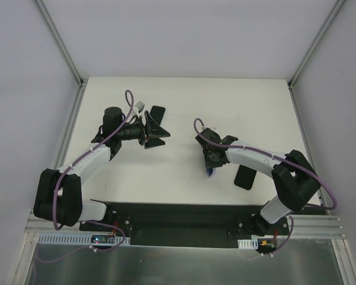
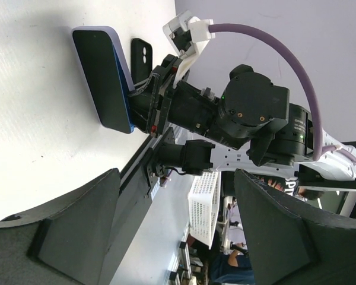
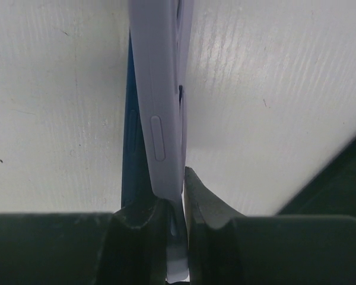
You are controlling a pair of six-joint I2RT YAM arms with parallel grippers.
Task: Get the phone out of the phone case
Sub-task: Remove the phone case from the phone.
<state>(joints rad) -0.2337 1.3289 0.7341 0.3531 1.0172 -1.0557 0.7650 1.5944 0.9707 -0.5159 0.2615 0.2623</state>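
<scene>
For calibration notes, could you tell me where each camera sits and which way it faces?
Top external: above and behind, facing down at the table; left arm and right arm show.
Left wrist: raised, facing the right gripper; own open fingers show.
Right wrist: faces the cased phone between its shut fingers.
All share the cased phone.

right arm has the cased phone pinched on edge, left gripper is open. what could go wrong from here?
1. The right gripper pinches only a thin edge of the lavender case, which is held on edge. It could slip or twist out.
2. The left gripper is open and well apart, so nothing braces the blue phone if it pops free and drops.
</scene>
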